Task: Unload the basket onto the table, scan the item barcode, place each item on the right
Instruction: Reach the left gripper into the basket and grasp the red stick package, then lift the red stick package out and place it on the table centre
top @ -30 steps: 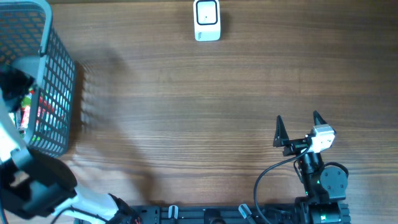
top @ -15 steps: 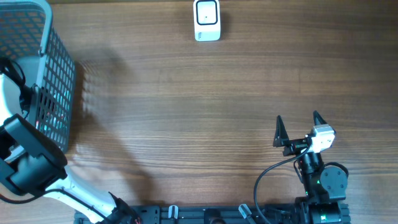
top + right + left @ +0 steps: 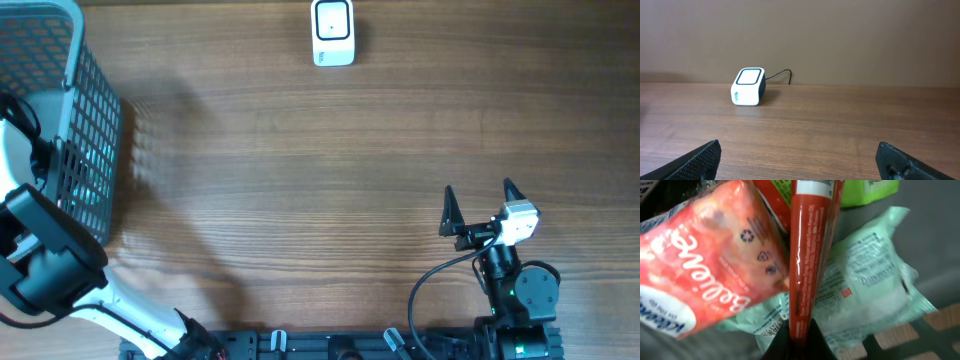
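In the left wrist view, a slim orange-red tube (image 3: 807,270) stands among packs inside the basket (image 3: 940,230). My left gripper (image 3: 800,331) is shut on the tube's lower end, its dark fingers pressed against both sides. From overhead the left arm (image 3: 45,255) shows, reaching into the grey mesh basket (image 3: 95,120) at the far left; the gripper itself is hidden there. The white barcode scanner (image 3: 332,32) sits at the table's far edge, also visible as the scanner (image 3: 748,86) in the right wrist view. My right gripper (image 3: 478,205) stands open and holds nothing.
Around the tube lie a red tissue pack (image 3: 705,265), a pale green wipes pack (image 3: 870,280) and a bright green pack (image 3: 875,190). The scanner's cable (image 3: 782,73) trails behind it. Wooden tabletop (image 3: 300,170) stretches between basket and right arm.
The left arm has dipped further into the basket and its jaws have closed on the orange-red tube. The right arm has stayed still.
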Robot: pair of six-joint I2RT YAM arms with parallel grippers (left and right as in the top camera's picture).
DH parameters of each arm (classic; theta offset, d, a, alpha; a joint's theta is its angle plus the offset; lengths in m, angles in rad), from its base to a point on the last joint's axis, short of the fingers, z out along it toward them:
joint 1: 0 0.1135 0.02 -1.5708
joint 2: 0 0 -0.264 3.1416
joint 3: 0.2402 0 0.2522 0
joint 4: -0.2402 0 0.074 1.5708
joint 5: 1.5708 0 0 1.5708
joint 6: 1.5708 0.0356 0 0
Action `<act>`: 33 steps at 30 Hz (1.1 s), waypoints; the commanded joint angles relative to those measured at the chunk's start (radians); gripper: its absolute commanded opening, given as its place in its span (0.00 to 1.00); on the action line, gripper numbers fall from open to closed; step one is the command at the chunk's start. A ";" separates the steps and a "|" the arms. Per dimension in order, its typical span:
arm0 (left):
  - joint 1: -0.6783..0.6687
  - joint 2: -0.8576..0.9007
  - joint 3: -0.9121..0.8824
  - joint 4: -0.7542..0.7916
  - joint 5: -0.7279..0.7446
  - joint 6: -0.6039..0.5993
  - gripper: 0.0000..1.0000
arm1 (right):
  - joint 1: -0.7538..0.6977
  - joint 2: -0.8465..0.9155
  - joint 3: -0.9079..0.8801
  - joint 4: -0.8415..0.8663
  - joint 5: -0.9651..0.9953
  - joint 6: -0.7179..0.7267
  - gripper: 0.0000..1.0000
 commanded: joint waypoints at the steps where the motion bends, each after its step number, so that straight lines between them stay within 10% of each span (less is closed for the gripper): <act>1: 0.002 -0.123 0.070 -0.019 0.032 -0.006 0.04 | -0.004 -0.001 -0.001 0.003 0.006 -0.010 1.00; 16: 0.001 -0.562 0.148 0.032 0.048 -0.064 0.04 | -0.004 -0.001 -0.001 0.003 0.006 -0.010 1.00; 23: -0.029 -0.624 0.148 0.021 0.620 -0.009 0.04 | -0.004 -0.001 -0.001 0.003 0.006 -0.010 1.00; 33: -0.473 -0.590 0.054 -0.127 0.672 0.202 0.04 | -0.004 -0.001 -0.001 0.003 0.006 -0.009 1.00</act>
